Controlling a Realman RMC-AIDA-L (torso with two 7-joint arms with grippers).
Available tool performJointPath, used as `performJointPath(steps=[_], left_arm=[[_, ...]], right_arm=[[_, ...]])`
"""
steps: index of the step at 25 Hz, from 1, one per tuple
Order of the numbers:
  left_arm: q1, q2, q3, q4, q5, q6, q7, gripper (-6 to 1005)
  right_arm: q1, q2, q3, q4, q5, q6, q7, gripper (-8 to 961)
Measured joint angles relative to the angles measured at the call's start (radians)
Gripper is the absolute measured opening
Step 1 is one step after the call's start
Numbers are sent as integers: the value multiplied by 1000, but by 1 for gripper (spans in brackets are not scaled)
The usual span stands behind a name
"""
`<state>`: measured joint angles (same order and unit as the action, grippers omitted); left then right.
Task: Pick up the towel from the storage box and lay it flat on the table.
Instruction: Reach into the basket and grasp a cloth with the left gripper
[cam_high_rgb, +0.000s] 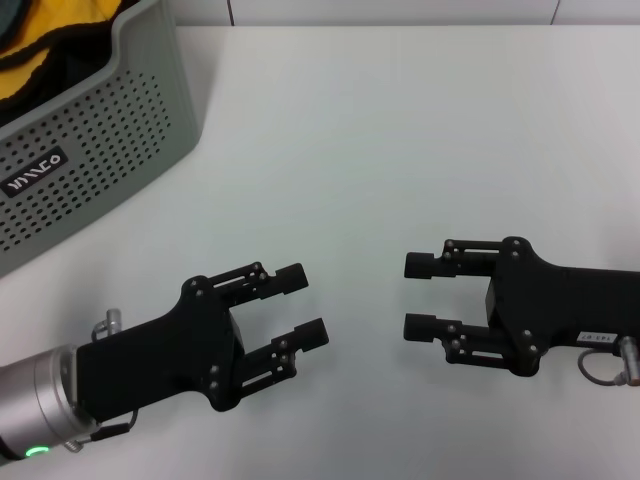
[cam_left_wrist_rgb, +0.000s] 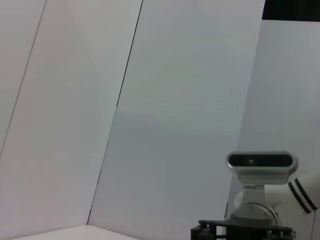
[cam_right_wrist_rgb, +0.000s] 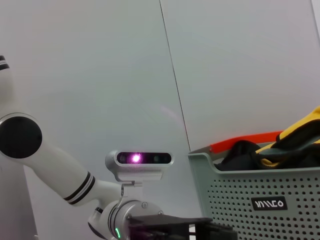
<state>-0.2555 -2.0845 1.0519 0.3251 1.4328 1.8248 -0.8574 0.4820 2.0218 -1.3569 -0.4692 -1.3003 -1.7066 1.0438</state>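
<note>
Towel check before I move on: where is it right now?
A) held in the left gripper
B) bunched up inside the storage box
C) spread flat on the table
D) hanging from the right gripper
B: the towel lies crumpled in the storage box, while the left gripper and right gripper hover open and empty over the table.

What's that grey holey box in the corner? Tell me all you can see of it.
The storage box is a light-grey basket that looks like plastic, its walls pierced by rows of small holes under a smooth rounded rim, with white logo lettering on the side facing the robot. It stands upright on the white table, at the far left, partly cut off by the picture's edge. Inside lies a crumpled towel, yellow and dark, bulging above the rim. Neither gripper touches it.
</note>
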Motion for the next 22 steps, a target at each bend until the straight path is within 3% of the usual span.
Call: performJointPath(steps=[10,12,17,22], left_arm=[[-5,4,-7,6,-14,-2,2,557],[-5,-2,-45,8,-66,25,16,556],[-13,-8,-65,23,-292,187,14,555],[-32,-9,-65,28,-628,198,-59,553]], right_arm=[[10,-1,4,-8,2,4,-2,559],[10,-2,4,-9,3,10,-2,559],[4,-1,2,-9,3,15,1,559],[-1,3,-4,2,0,24,-3,559]])
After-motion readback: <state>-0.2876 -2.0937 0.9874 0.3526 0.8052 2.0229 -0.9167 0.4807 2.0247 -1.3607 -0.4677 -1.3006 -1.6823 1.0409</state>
